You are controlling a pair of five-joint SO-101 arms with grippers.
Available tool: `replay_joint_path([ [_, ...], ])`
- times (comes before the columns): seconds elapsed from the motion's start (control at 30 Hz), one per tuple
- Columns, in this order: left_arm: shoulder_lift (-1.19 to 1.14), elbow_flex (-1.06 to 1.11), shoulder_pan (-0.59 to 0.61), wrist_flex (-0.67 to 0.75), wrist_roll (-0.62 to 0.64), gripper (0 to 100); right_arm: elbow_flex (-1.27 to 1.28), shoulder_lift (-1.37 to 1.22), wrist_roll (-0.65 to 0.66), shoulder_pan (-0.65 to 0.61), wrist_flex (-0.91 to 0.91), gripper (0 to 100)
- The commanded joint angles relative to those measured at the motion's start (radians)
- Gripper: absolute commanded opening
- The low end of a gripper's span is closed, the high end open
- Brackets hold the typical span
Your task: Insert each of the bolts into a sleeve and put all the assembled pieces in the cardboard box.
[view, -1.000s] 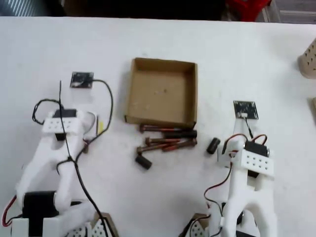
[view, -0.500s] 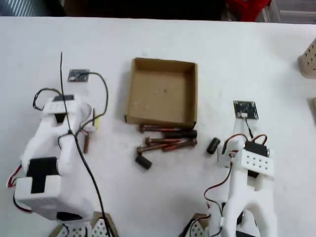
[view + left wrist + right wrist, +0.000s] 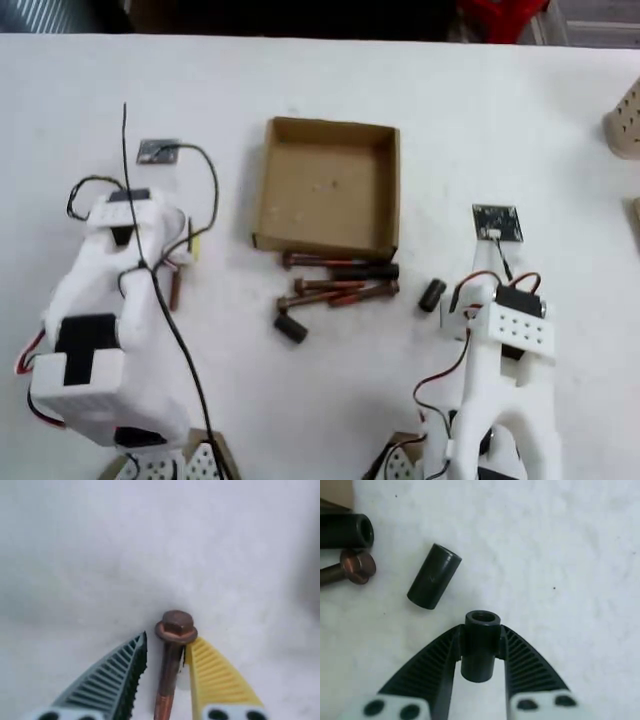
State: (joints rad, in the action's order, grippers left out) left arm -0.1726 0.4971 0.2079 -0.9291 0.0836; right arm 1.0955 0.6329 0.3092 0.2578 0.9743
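Observation:
A copper bolt (image 3: 170, 665) sits between the fingers of my left gripper (image 3: 165, 642), which is shut on it, with the hex head past the fingertips. From above, this bolt (image 3: 175, 290) hangs to the left of the cardboard box (image 3: 325, 243). My right gripper (image 3: 480, 630) is shut on a black sleeve (image 3: 480, 647), held with its open end outward. A second sleeve (image 3: 434, 576) lies on the table just beyond it. Several bolts, some in sleeves (image 3: 340, 280), lie in front of the box. Another loose sleeve (image 3: 290, 328) lies nearer the arms.
Two small circuit boards (image 3: 158, 151) (image 3: 497, 222) sit above the white table, wired to the arms. A beige object (image 3: 625, 125) stands at the right edge. The box interior holds only a few specks.
The left arm has lifted and drawn back over the last second, and the bolt in it swung from tilted to straight. The right arm has kept still.

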Motion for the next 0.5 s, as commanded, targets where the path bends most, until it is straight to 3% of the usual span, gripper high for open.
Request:
replay_joint_path([
  [0.0, -0.039, -0.064, -0.044, -0.018, 0.051, 17, -0.005, 0.019, 0.011, -0.013, 0.005, 1.7],
  [0.13, -0.081, -0.115, -0.044, -0.072, 0.049, 16, -0.005, 0.019, 0.011, -0.013, 0.005, 1.7],
  [0.27, -0.085, -0.117, -0.045, -0.077, 0.037, 2, -0.005, 0.019, 0.011, -0.013, 0.005, 1.7],
  [0.47, -0.084, -0.112, -0.047, -0.078, -0.017, 2, -0.005, 0.021, 0.011, -0.013, 0.004, 1.7],
])
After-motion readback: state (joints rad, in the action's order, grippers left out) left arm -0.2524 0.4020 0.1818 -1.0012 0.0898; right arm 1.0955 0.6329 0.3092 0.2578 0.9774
